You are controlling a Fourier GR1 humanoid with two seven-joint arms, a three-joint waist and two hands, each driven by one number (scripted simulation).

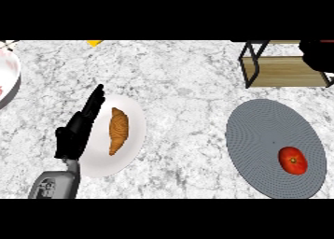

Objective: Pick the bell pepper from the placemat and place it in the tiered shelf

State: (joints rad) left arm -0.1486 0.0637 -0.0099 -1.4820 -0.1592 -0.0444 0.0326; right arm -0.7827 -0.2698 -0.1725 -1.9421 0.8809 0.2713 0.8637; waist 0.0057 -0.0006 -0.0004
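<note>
Grey-and-white marbled counter point(184, 84) fills the view, and several things are laid out on it. One grey round placemat point(266, 126) is seen at the right, and one red bell pepper point(292, 160) rests on its lower right part, near the mat's edge. One tiered shelf point(280, 65), with a black frame and a wooden board, is placed beyond the mat at the upper right, well apart from the pepper. A dark shape at the shelf's right end cannot be made out.

One hand is shown: the left hand point(77, 130), black, on a grey forearm rising from the lower left. Its fingers are held straight and extended upward, and nothing is grasped. It is seen over the left rim of one white plate point(132, 140), on which one croissant point(117, 130) lies. The pepper is located far to the right of this hand, with the plate and a stretch of bare counter between them.

Part of one white bowl point(4, 77) with red markings is cut off by the left edge. One small yellow object point(94, 43) is seen at the top edge.
</note>
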